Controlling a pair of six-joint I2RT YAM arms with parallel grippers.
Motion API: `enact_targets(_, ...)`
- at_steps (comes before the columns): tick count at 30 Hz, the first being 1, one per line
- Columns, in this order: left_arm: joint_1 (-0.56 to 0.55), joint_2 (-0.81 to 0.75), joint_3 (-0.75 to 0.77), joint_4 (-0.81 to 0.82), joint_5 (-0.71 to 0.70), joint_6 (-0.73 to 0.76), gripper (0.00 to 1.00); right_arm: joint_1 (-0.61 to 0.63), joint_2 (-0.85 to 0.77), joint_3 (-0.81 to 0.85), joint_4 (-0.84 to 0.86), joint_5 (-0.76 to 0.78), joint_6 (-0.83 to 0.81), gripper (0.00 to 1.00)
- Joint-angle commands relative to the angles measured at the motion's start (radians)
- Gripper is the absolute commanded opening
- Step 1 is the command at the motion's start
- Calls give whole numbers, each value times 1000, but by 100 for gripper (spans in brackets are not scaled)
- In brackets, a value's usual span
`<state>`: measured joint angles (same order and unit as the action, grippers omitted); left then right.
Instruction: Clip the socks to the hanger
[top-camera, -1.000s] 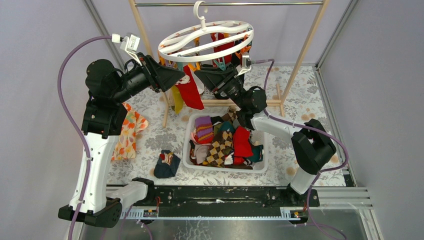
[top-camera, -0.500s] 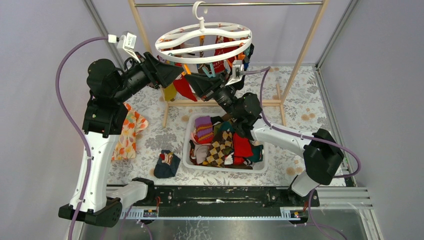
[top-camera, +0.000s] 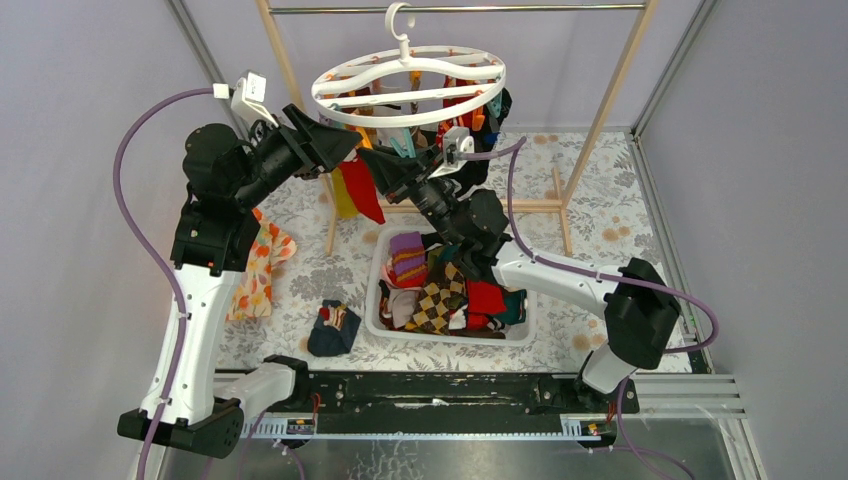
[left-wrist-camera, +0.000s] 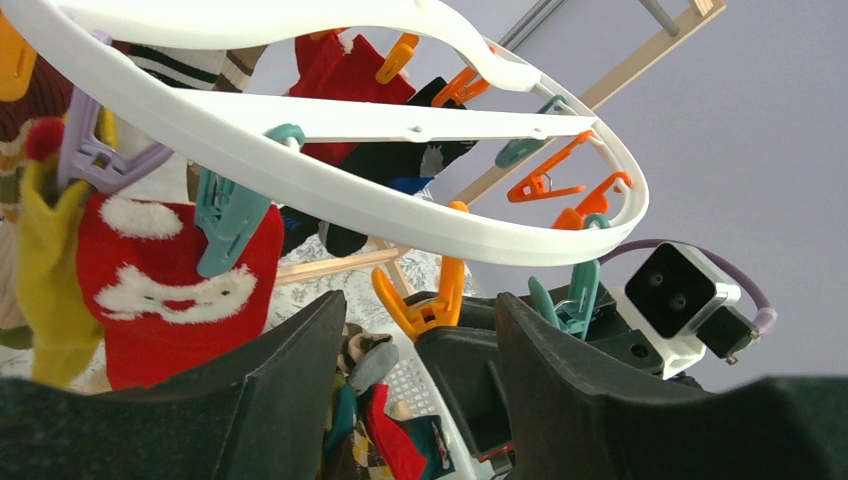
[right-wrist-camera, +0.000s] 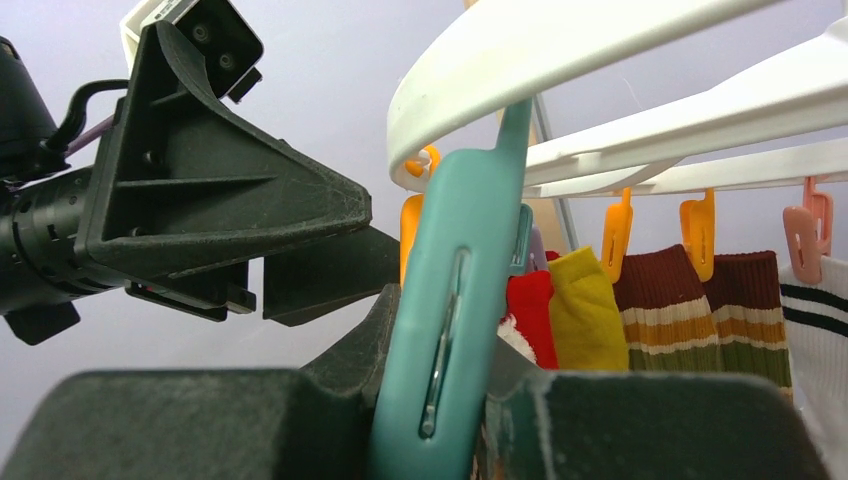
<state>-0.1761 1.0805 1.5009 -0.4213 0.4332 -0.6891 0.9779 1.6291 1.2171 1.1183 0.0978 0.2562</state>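
The white hanger (top-camera: 408, 85) hangs by its hook from the metal rod, with several socks clipped to it, among them a red sock (left-wrist-camera: 180, 290) and a yellow sock (left-wrist-camera: 45, 270). My right gripper (right-wrist-camera: 450, 385) is shut at the lower end of an orange clip (right-wrist-camera: 455, 300) under the ring's near left rim. My left gripper (left-wrist-camera: 420, 310) stands open just left of it, the orange clip (left-wrist-camera: 432, 300) between its fingers. Both grippers meet under the ring in the top view, the left gripper (top-camera: 352, 143) and the right gripper (top-camera: 388, 165). More socks fill the white basket (top-camera: 378, 262).
A wooden-framed rack (top-camera: 610, 95) carries the hanger. A dark sock (top-camera: 333, 328) lies on the flowered mat left of the basket. An orange-flowered cloth (top-camera: 255, 265) lies beside the left arm. Grey walls close in both sides.
The right arm swung left and its jaws closed at the orange clip. The left jaws spread wider. The hanger levelled out and the red sock shifted left.
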Motion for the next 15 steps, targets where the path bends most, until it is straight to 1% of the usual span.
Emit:
enact_targets(1,-2,17,1,28,-7,-56,62,22,10,51,18,20,-65,0)
enact_targets(5,-2,32,-4,60,17,-90,60,26,16,61,3,16,-79,0)
enact_targets(11,-3,50,-2,68,12,-89,56,29,28,70,-1,6,-83,0)
enact_targets(13,-2,58,3,74,12,-90,53,31,33,79,-11,3,-84,0)
enact_targets(15,-2,64,8,79,11,-92,47,34,37,86,-24,-5,-90,1)
